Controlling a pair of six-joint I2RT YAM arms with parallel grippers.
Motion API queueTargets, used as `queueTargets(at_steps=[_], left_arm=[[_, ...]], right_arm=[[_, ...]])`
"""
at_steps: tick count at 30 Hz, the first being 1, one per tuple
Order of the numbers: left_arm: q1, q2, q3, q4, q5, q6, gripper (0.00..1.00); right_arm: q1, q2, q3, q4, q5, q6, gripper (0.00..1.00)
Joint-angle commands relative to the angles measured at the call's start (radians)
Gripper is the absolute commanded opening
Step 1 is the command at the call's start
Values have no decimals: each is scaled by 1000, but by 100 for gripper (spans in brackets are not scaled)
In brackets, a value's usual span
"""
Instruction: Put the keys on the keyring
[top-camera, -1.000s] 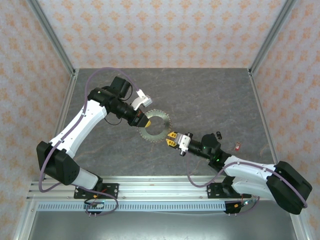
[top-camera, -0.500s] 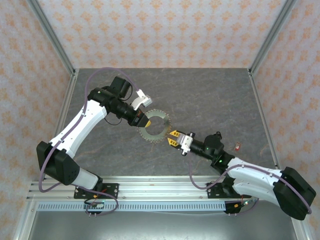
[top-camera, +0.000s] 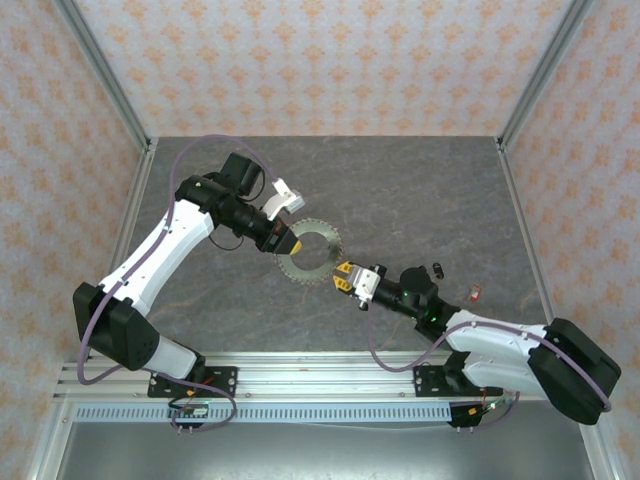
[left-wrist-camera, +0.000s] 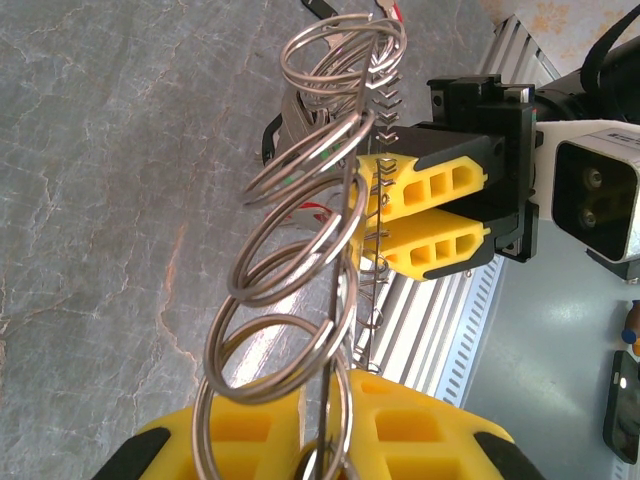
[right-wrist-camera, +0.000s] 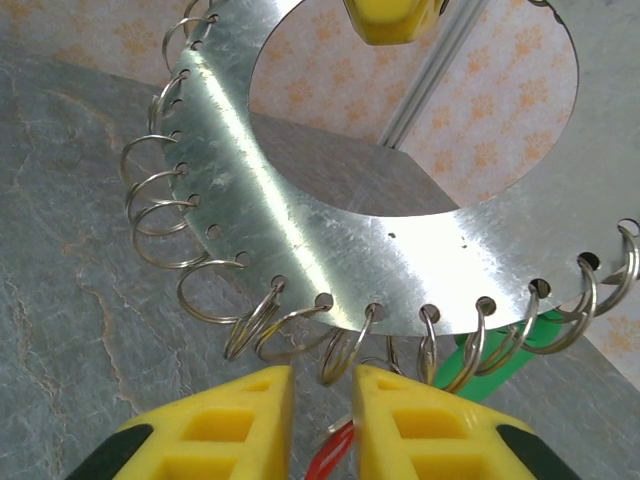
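Keyring (right-wrist-camera: 330, 255) upright between left fingers (left-wrist-camera: 250, 450)

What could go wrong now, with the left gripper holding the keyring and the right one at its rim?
The left gripper pinches the keyring at one edge only, so a push from the right gripper could twist it or slip it loose. The split rings crowd the rim beside that gripper, so a neighbouring loop may snag. The black key and red key lie near the right arm, which might sweep them.
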Motion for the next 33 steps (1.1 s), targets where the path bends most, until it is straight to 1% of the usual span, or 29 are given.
queueTargets(at_steps=[1,11,14,19,27,32,33], left_arm=[[9,-33,-8,27,22,-4,0],[10,-36,-16,36,28,-8,0],[10,-36,-14,38,29,-9,0],[11,-45,-14,40,30,-10,0],[11,-46,-17,51,38,-16,0],[11,-46,-19,52,41,-20,0],[11,-48,-19,54,41,-21,0]], right_arm=[[6,12,32,70,14,-3,20],[6,34,19,139,58,26,17],[5,42,22,131,59,28,12],[6,40,16,111,66,28,15],[6,27,17,80,47,28,16],[6,35,10,107,63,28,15],[6,37,10,109,70,28,13]])
